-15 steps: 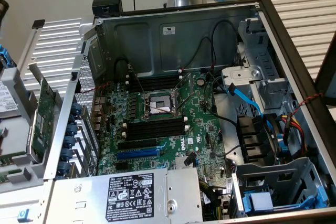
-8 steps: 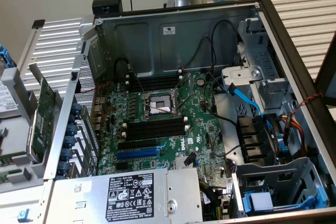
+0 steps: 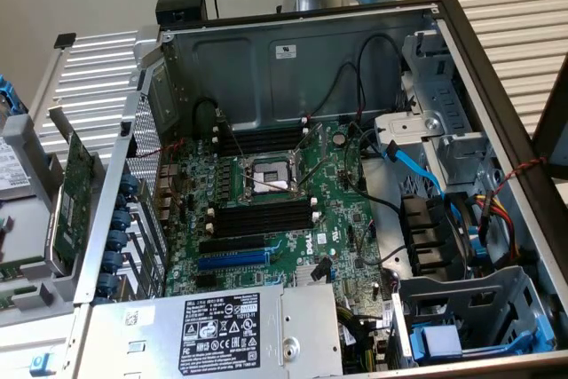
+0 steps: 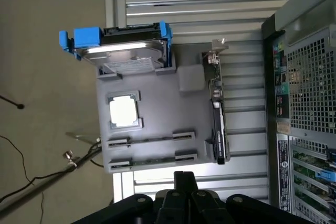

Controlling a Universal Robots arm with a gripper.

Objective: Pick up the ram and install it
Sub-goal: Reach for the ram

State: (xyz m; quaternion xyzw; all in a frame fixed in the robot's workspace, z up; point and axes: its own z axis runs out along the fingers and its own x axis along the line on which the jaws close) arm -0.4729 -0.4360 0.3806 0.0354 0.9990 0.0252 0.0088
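Note:
In the wrist view my gripper (image 4: 185,176) hangs above a grey parts tray (image 4: 157,114), its black fingers pressed together with nothing between them. Closest to the fingertips, two thin strips stand edge-on in the tray's long holders; I take these for the ram (image 4: 152,139), with a second stick (image 4: 152,159) beside it. The gripper is well above both and touches neither. In the exterior view the open computer case (image 3: 461,86) shows its motherboard (image 3: 293,237), with black memory slots (image 3: 264,216) with white end clips on either side of the processor socket (image 3: 266,179).
The tray also carries a hard drive in a blue caddy (image 4: 121,51), a processor chip (image 4: 124,111) and a green expansion card (image 4: 218,114) standing on edge. The case's perforated rear panel (image 4: 310,87) stands close beside the tray. Inside the case, cables (image 3: 417,166) and drive cages (image 3: 470,308) crowd the exterior view's right.

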